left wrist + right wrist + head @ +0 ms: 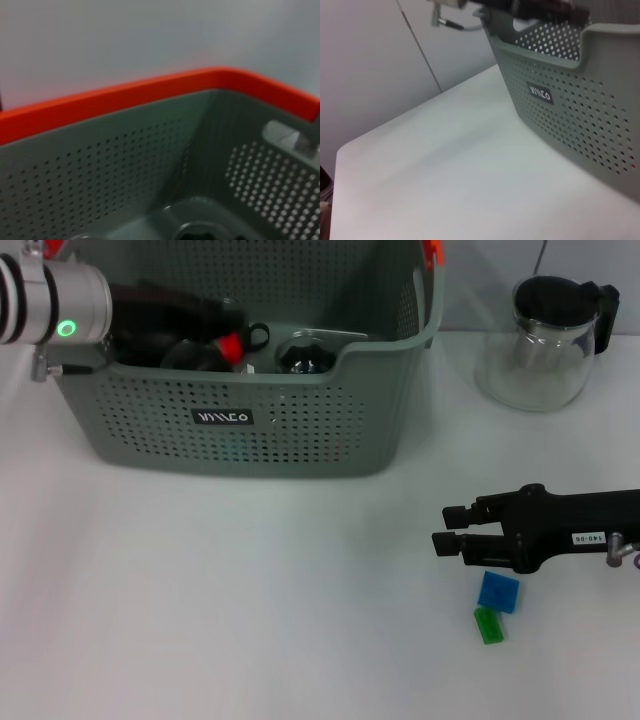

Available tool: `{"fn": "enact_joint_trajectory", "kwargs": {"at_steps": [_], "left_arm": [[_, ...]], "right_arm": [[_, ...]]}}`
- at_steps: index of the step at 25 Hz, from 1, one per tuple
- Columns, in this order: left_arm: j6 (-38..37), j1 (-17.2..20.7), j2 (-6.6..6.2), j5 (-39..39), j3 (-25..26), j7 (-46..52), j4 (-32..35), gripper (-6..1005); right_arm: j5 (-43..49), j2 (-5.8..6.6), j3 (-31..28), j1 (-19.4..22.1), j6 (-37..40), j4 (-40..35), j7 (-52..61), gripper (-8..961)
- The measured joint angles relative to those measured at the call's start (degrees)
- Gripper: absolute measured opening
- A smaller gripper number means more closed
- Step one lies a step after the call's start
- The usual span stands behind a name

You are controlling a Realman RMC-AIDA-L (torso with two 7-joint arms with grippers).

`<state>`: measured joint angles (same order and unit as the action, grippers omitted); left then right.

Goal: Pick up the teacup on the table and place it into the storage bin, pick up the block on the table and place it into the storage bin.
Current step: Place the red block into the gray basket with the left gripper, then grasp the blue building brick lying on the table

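The grey-green storage bin (250, 420) stands at the back of the white table (200, 620). A clear glass teacup (305, 355) sits inside it, near the front wall. My left gripper (235, 340) reaches into the bin from the left, just beside the teacup. A blue block (498, 592) and a smaller green block (489, 624) lie on the table at the front right. My right gripper (448, 528) hovers open and empty just behind the blue block. The left wrist view shows the bin's inner wall (125, 170) and orange rim clip (150, 92). The right wrist view shows the bin's labelled wall (570, 105).
A glass pitcher with a black lid (548, 335) stands at the back right, beside the bin. My left arm (535, 7) shows above the bin's rim in the right wrist view.
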<state>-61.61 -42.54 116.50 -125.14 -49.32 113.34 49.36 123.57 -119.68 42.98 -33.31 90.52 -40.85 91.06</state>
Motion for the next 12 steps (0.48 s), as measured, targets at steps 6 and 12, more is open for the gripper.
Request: {"fn": "enact_joint_trajectory", "kwargs": {"at_steps": [6,12], "left_arm": [[-13.13,5.24,0.56,18.75,12.1,-4.76,5.94,359],[-38.53,11.82,-1.0,37.99,24.09,-18.13,-1.29,598]], "right_arm": [[0.0,-0.01,0.01,0.22,-0.02,-0.01,0.02,478],[-0.59,0.12,-0.51,0.81,0.12,-0.03,-0.09,486]]}}
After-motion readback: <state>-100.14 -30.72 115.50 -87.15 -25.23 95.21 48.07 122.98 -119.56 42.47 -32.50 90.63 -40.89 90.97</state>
